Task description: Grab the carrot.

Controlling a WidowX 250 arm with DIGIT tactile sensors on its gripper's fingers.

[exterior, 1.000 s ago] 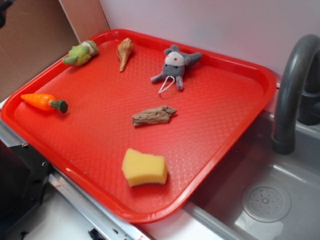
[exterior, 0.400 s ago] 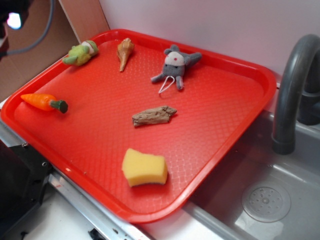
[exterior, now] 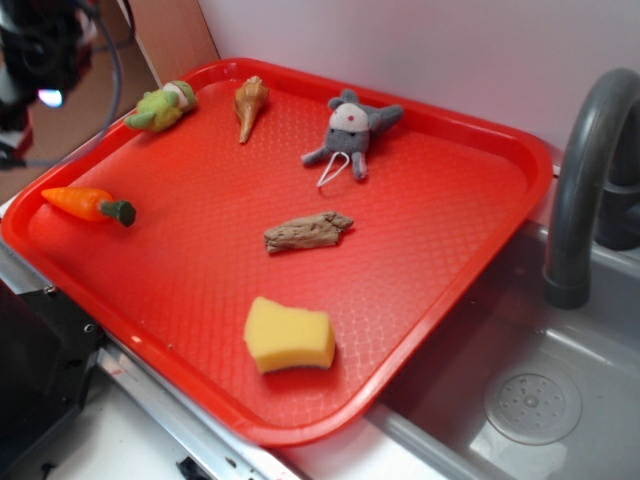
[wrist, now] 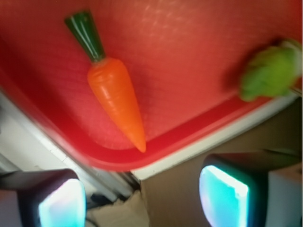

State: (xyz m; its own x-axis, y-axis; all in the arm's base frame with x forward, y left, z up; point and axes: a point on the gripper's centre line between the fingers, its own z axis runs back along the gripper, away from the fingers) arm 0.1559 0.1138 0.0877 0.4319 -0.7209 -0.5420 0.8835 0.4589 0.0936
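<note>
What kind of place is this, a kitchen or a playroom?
Probably a toy kitchen set up for robot trials: a grey sink with faucet, and a red tray holding a sponge and carrot.

Sink corner w/ pale wall and cardboard backing

Upper right of exterior view: plain whitish-lilac wall (exterior: pixel 420 40), evenly lit, no hard shadows. Upper left: brown cardboard panel (exterior: pixel 75 110) leaning by the wall, w/ a second reddish-brown strip just right of it. Right edge: dark grey curved faucet (exterior: pixel 585 170) rising over a grey sink basin (exterior: pixel 590 350); round drain (exterior: pixel 532 402) at lower right. Lower left: white counter edge (exterior: pixel 120 430) w/ black hardware beside it. Wrist view is blurry; brown surface at bottom centre.
</note>
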